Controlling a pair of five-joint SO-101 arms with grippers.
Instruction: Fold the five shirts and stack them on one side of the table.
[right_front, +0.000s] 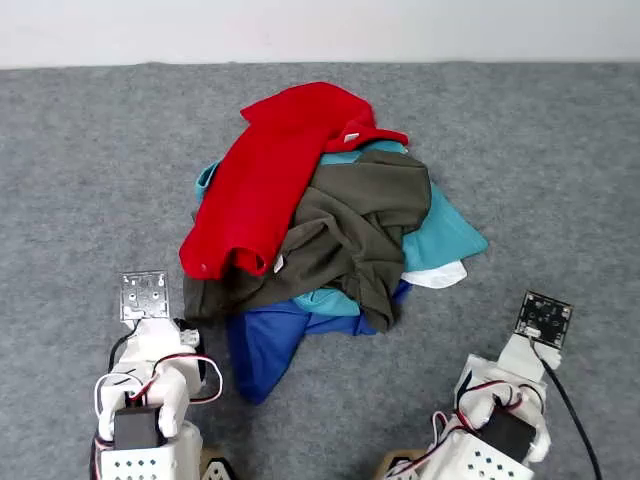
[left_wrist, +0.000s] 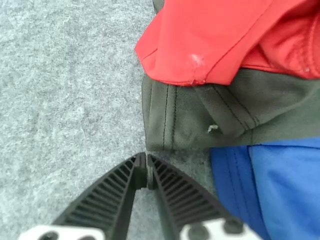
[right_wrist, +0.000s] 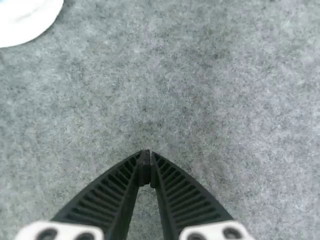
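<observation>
Two hands, both clenched on nothing, hang low over the grey bench (right_front: 80, 180). Just ahead of the left hand (left_wrist: 146, 172) lies the hem of the olive shirt (left_wrist: 200, 117), with the red shirt (left_wrist: 210, 40) draped over it and the blue shirt (left_wrist: 270, 185) just beside the hand, toward the other arm. All five shirts sit unfolded in one loose heap; the teal shirt (right_front: 445, 235) and the white shirt (right_front: 437, 274) poke out on the side nearer the right hand (right_wrist: 146, 167), which points at grey felt with the white edge well ahead of it
</observation>
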